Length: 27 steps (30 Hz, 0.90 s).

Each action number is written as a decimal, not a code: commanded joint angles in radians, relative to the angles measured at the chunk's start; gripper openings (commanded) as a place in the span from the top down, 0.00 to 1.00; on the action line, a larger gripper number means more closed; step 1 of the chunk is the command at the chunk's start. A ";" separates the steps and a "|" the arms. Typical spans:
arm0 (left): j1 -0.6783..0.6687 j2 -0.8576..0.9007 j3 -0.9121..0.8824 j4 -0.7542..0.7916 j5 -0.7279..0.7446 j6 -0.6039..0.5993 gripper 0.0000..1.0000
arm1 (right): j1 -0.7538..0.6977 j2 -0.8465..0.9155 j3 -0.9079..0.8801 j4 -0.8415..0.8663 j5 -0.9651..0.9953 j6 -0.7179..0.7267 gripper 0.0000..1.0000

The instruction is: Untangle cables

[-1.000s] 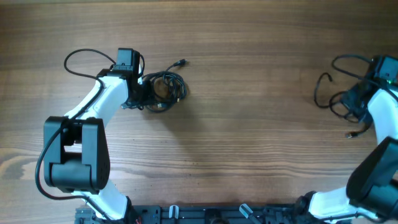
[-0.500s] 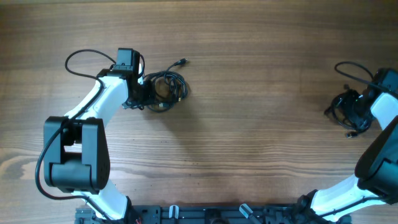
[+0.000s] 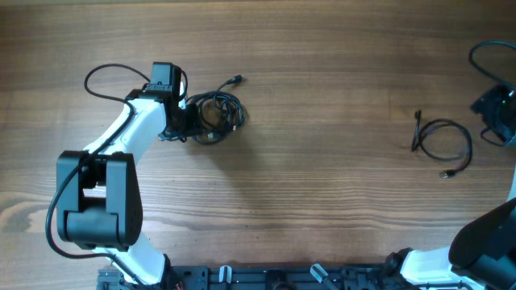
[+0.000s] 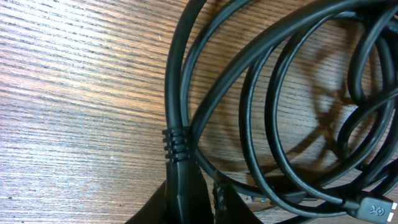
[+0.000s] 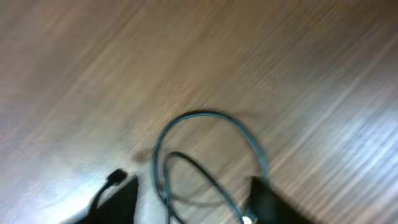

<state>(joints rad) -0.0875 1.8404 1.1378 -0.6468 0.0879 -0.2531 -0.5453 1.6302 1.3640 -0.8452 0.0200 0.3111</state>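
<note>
A bundle of thin black cables (image 3: 216,112) lies coiled at the left of the table, with one plug end (image 3: 235,80) sticking out. My left gripper (image 3: 185,121) is at the bundle's left edge. In the left wrist view it (image 4: 193,202) is shut on a ribbed black plug (image 4: 176,149) of the coil (image 4: 280,93). A single black cable (image 3: 446,145) lies in a loose loop at the right. My right gripper (image 3: 494,117) is just right of it, open and empty. The blurred right wrist view shows the loop (image 5: 205,149) below the spread fingers (image 5: 118,199).
The left arm's own thicker black wire (image 3: 105,76) loops out at the far left. The right arm's wire (image 3: 484,56) curls at the right edge. The arm bases and a black rail (image 3: 266,278) line the front edge.
My right gripper has moved right and let go of the single cable, which now lies spread in a loop on the table. The left gripper and the bundle have not moved.
</note>
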 commanded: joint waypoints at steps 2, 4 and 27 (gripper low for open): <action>0.000 0.008 -0.008 0.010 0.017 -0.002 0.81 | 0.016 0.011 -0.005 0.024 -0.513 -0.132 0.89; 0.000 0.008 -0.008 0.011 0.017 -0.002 0.82 | 0.054 0.012 -0.022 0.040 -0.575 -0.177 0.91; 0.000 0.008 -0.008 -0.001 0.020 -0.002 0.79 | 0.132 0.235 -0.049 -0.031 0.197 0.013 0.73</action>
<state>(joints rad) -0.0875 1.8404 1.1378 -0.6476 0.0956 -0.2531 -0.3843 1.8278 1.3243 -0.8787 0.2527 0.2737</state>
